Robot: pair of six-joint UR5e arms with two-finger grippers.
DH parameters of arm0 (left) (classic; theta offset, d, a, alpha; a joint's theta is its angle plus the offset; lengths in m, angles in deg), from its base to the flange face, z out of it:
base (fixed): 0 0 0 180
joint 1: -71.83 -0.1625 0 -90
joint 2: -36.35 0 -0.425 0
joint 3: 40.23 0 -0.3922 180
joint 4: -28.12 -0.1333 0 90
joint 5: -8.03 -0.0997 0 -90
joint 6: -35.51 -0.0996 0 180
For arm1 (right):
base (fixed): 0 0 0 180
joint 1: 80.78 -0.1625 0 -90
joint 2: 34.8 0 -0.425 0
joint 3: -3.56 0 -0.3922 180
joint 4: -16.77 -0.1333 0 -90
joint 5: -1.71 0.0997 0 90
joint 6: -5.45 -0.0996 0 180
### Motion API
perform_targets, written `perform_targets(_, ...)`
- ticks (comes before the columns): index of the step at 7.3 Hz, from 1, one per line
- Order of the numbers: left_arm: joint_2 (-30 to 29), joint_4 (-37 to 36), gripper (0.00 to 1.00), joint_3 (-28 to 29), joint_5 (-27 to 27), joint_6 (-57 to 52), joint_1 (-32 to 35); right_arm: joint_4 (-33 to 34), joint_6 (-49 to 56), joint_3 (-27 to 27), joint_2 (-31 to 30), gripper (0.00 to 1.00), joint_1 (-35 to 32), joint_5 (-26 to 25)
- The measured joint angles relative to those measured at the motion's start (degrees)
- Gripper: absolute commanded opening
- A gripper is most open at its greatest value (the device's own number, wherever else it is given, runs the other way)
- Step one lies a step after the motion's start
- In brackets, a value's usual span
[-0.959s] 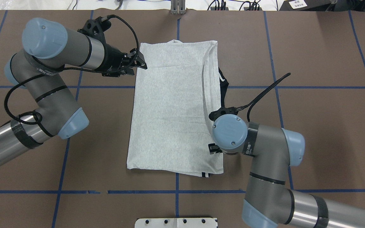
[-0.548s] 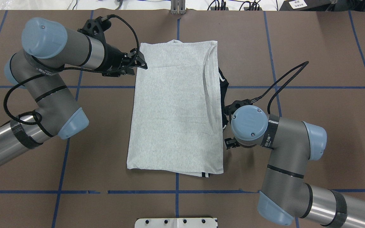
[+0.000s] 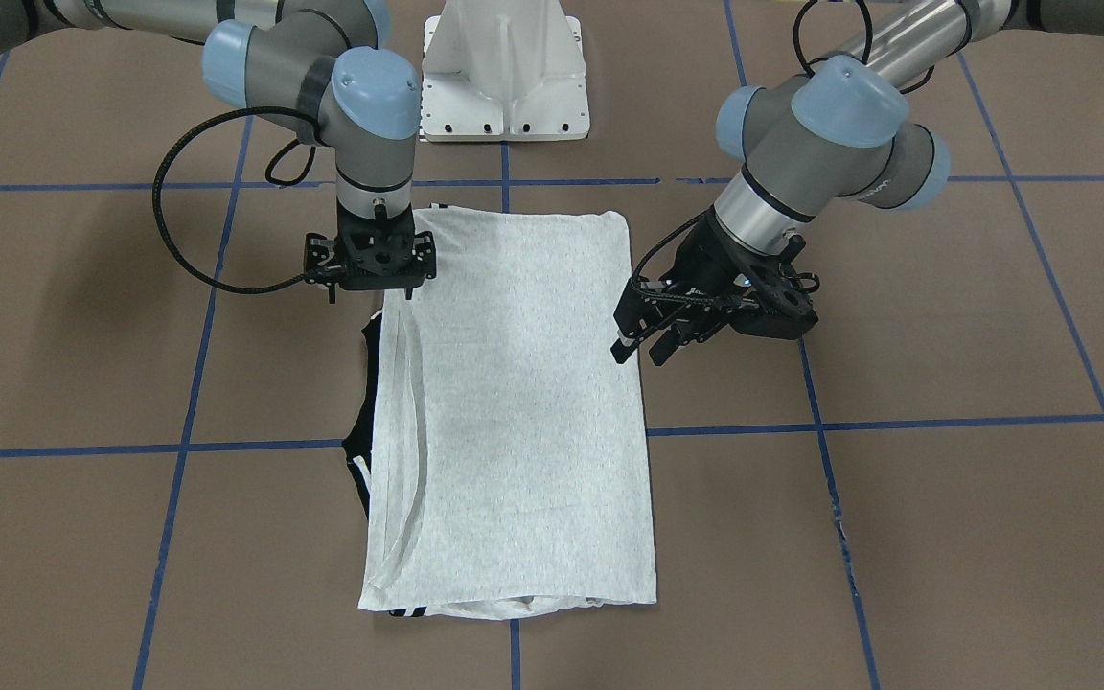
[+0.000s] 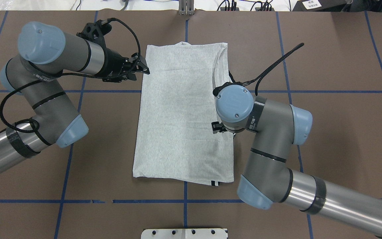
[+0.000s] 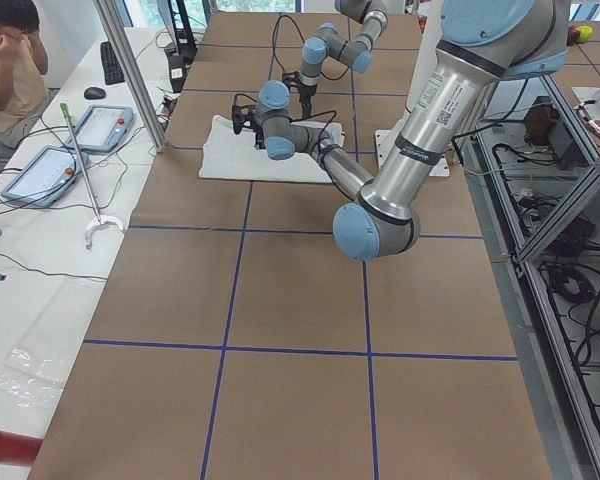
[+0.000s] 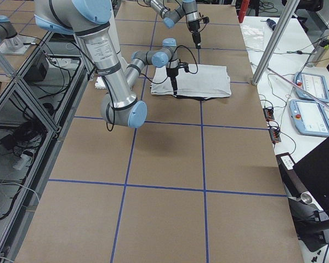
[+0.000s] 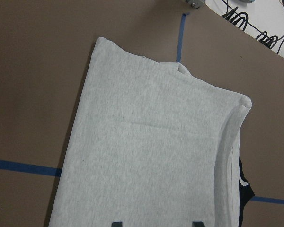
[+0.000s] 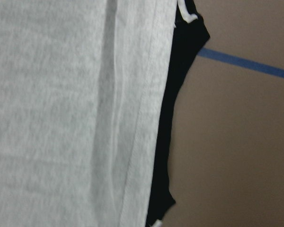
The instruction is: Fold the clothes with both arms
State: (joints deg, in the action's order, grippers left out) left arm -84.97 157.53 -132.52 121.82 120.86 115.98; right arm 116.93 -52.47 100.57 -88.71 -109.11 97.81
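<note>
The grey T-shirt [image 4: 181,113] lies flat in a long folded rectangle, plain side up, mid-table [image 3: 514,402]. Its black collar [image 3: 360,450] sticks out from under one long edge and also shows in the right wrist view [image 8: 175,94]. My left gripper [image 3: 633,350] is open and empty just off the shirt's other long edge, near the far end [image 4: 143,69]. Its tips [image 7: 156,223] hang over the cloth [image 7: 151,156]. My right gripper [image 3: 370,295] points down over the collar-side edge, jaws apart and empty. In the overhead view its wrist hides it.
The white pedestal base [image 3: 504,86] stands at the robot's side of the brown table [image 4: 327,66], which has blue tape lines. An operator [image 5: 10,60], tablets [image 5: 100,128] and a metal post [image 5: 130,70] are beyond the table's far side.
My right arm swung out past the shirt's edge, then came back over that edge and further up the table. My left gripper drew back slightly from the shirt.
</note>
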Motion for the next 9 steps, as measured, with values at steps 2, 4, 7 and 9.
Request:
perform_targets(2, 0.6, 0.0, 0.58, -0.5, -0.1, 0.0, 0.1, -4.6, 0.5, -10.4, 5.3, 1.00, -2.4, 0.0)
perform_targets(4, 1.6, 0.0, 0.58, -1.4, -0.1, 0.0, 0.1, -5.7, 5.3, -18.5, 8.9, 1.00, -7.1, 1.1)
perform_targets(7, 2.1, 0.0, 0.58, -1.8, 0.1, 0.1, 0.1, -5.4, 13.9, -20.6, 7.1, 1.00, -13.8, 5.2)
perform_targets(9, 2.3, 0.0, 0.58, -2.1, 0.2, 0.0, 0.1, -4.9, 7.9, -16.5, 6.8, 1.00, -13.1, 7.0)
